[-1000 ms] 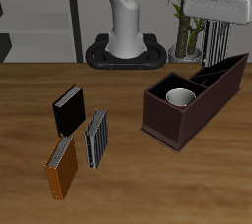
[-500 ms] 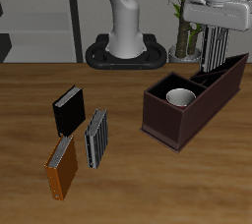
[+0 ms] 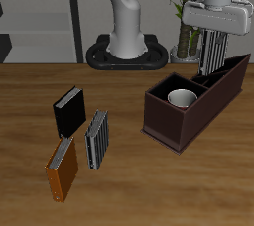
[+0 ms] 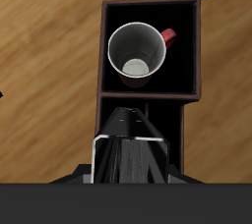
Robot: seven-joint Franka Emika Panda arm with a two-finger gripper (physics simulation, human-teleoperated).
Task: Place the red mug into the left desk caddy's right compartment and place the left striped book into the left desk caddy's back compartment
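Note:
The red mug (image 3: 182, 98) (image 4: 135, 49) stands upright in the large square right compartment of the left desk caddy (image 3: 189, 123) (image 4: 102, 56), a long dark maroon box. My gripper (image 3: 214, 38) (image 4: 131, 155) is shut on a grey striped book (image 3: 212, 54) (image 4: 131, 130), which it holds upright. The book's lower edge hangs just over the caddy's far end with the narrow slots. The wrist view looks straight down past the book's top edge into the caddy and the mug's white inside.
A second striped book (image 3: 96, 139) leans upright on the table well away from the caddy, to the right of a black book (image 3: 67, 111) and an orange book (image 3: 63, 169). The robot's base (image 3: 127, 52) and a potted plant (image 3: 187, 17) stand behind.
My gripper has come down with the striped book and shifted slightly to the left. The mug and the other books have not moved.

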